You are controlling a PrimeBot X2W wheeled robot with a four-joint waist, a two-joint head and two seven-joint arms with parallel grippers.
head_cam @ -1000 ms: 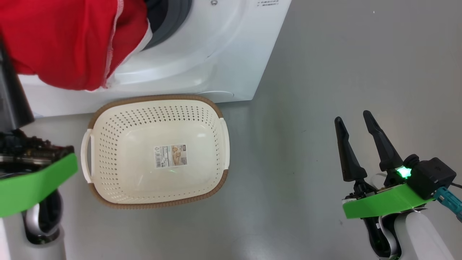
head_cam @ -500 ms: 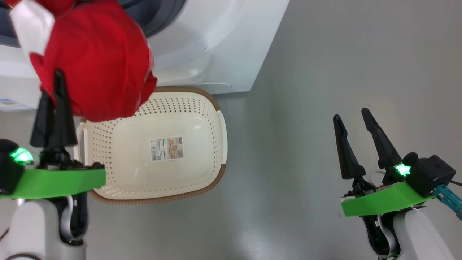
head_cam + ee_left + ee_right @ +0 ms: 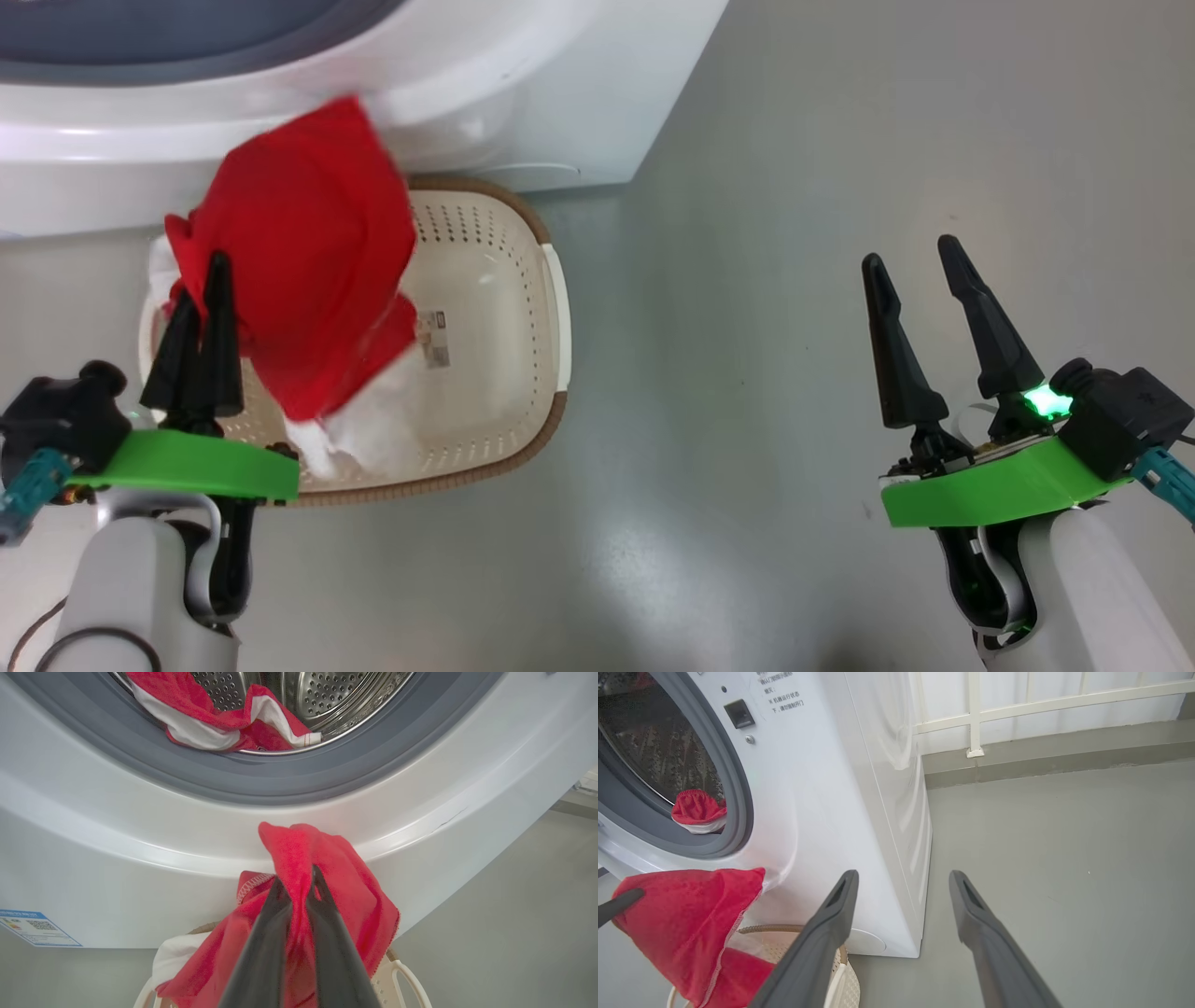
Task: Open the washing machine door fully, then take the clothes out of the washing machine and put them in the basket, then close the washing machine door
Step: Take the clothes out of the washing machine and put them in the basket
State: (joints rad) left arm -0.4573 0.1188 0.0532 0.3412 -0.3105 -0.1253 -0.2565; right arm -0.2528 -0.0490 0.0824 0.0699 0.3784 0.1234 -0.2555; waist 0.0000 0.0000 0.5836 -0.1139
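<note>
Head view, left side: my left tool (image 3: 203, 280) pinches soft red clothes (image 3: 308, 243), now lowered from the washing machine (image 3: 523, 84) over the perforated cream basket (image 3: 523, 308); right tool (image 3: 910, 254) spread.

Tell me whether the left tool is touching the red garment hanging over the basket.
Touching. The left wrist view shows the left tool shut on the red garment, with fabric pinched in it and spilling out on both sides.

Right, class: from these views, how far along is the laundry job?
Done: the white washing machine's studded steel drum stands open. In hand: the left gripper is shut on a red fabric garment hanging over the cream perforated basket. Left: more red clothes lie in the drum; the door needs closing.
</note>
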